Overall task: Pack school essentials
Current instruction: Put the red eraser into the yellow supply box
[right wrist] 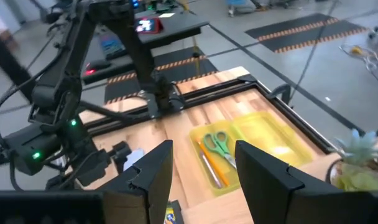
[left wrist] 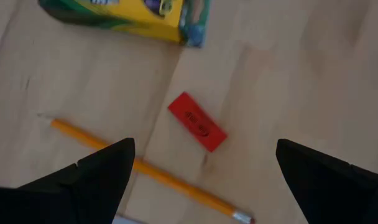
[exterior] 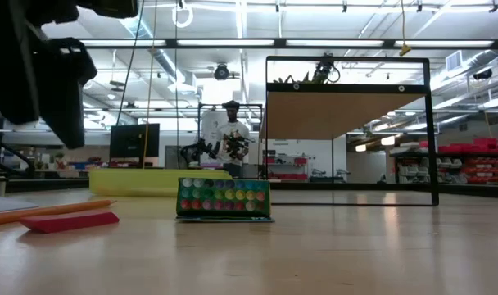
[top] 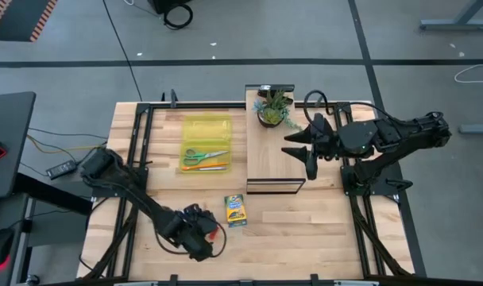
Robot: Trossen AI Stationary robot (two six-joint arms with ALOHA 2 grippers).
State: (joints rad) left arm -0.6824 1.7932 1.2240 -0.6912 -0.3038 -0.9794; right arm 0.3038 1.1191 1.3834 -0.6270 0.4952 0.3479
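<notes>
My left gripper (top: 200,232) (left wrist: 207,180) hangs open near the table's near edge. It is above a small red eraser (left wrist: 197,130) (exterior: 69,221) and an orange pencil (left wrist: 145,169) (exterior: 48,211), both lying flat on the table, and touches neither. The green-and-yellow crayon box (top: 236,210) (exterior: 224,199) (left wrist: 124,14) lies just to their right. The green-handled scissors (top: 204,155) (right wrist: 217,143) and a second orange pencil (right wrist: 211,167) lie in a yellow tray (top: 207,127). My right gripper (top: 307,151) (right wrist: 204,180) hovers open over the wooden board. I cannot make out the pale blue notepad for sure.
A light wooden board with a black frame (top: 273,159) (exterior: 347,131) stands right of the tray, with a potted plant (top: 273,109) (right wrist: 360,158) at its far end. Bare wood lies right of the crayon box, along the near edge. A person (exterior: 233,139) stands in the room beyond.
</notes>
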